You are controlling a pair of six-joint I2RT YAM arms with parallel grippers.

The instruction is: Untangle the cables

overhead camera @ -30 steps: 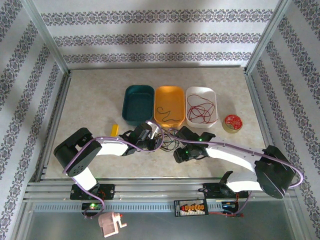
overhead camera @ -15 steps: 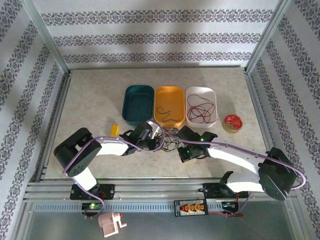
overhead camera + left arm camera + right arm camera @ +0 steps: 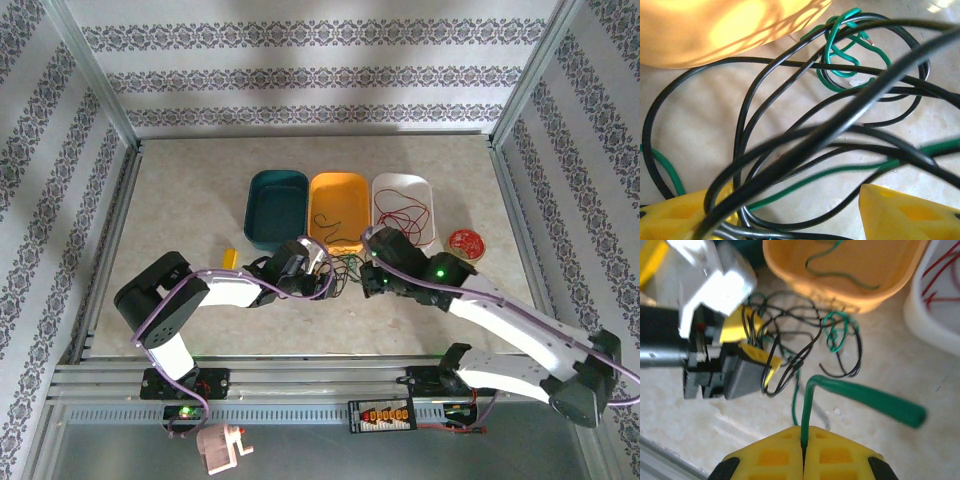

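Yellow plastic fingers of the right gripper [image 3: 803, 440] are pressed together at the near edge of the right wrist view. They pinch one green cable [image 3: 807, 407], which rises straight out of the seam and bends off to the right, blurred by closeness. A thinner green strand appears to run on from the pinch toward the knot, so the grip looks placed to draw this one wire free of the others.

Just beyond lies the tangle of cables [image 3: 805, 340]: thin black and green wires looped over one another on the pale marbled table [image 3: 180, 210], just in front of the orange tray [image 3: 345, 192]. From overhead, the tangle sits between the two grippers, which face each other across it.

The left gripper [image 3: 797, 217] reaches in from the left. Its yellow fingers stand well apart, with black loops and a green strand lying across the gap and one black cable crossing over a finger. Nothing is squeezed there. It seems posed to steady or catch the black wires while the other arm works the green.

Farther back, three trays stand side by side: a teal tray [image 3: 276, 205], the orange one holding a loose green wire, and a white tray [image 3: 404, 180] holding red cables [image 3: 400, 215]. That suggests sorting by colour, with green bound for orange. A red coil disc [image 3: 465, 243] sits to the right of the white tray.
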